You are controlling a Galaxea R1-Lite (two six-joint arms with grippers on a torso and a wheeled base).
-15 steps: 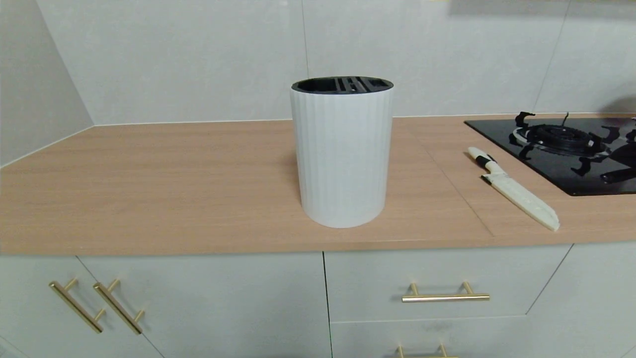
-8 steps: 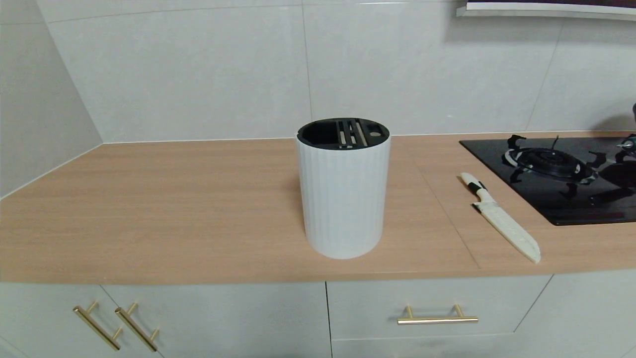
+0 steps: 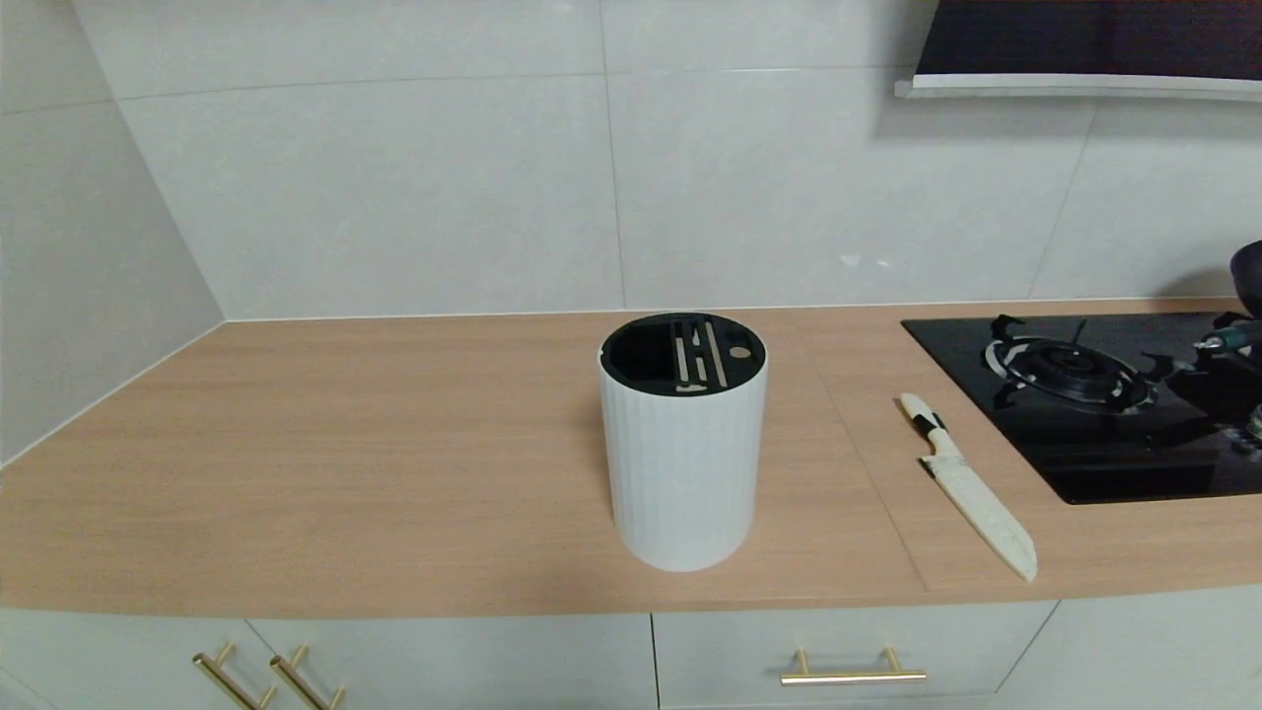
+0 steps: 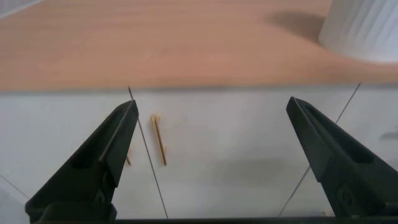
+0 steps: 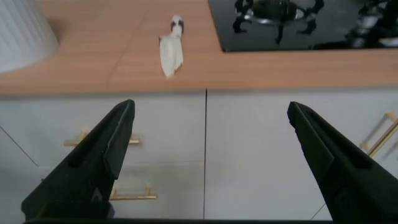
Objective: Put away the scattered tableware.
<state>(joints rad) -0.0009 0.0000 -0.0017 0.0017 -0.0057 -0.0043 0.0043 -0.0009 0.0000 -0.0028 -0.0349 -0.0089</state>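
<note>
A white ribbed knife holder (image 3: 683, 454) with a black slotted top stands near the front of the wooden counter (image 3: 345, 454). A cream knife (image 3: 966, 485) with a black band on its handle lies flat to its right, tip toward the front edge. The same knife (image 5: 171, 51) and part of the holder (image 5: 18, 31) lie far ahead in the right wrist view. My left gripper (image 4: 211, 134) is open in front of the cabinet doors, below the counter edge, with the holder's base (image 4: 364, 28) beyond. My right gripper (image 5: 211, 134) is open too, low before the cabinets, holding nothing.
A black gas hob (image 3: 1085, 394) with a burner sits at the counter's right end, close to the knife. A range hood (image 3: 1075, 54) hangs above it. Cabinet fronts with brass handles (image 3: 853, 676) run below the counter. A tiled wall backs it.
The head camera has risen and tilted, so the whole scene sits lower in the picture and the holder's top now faces me. Holder and knife have not moved on the counter.
</note>
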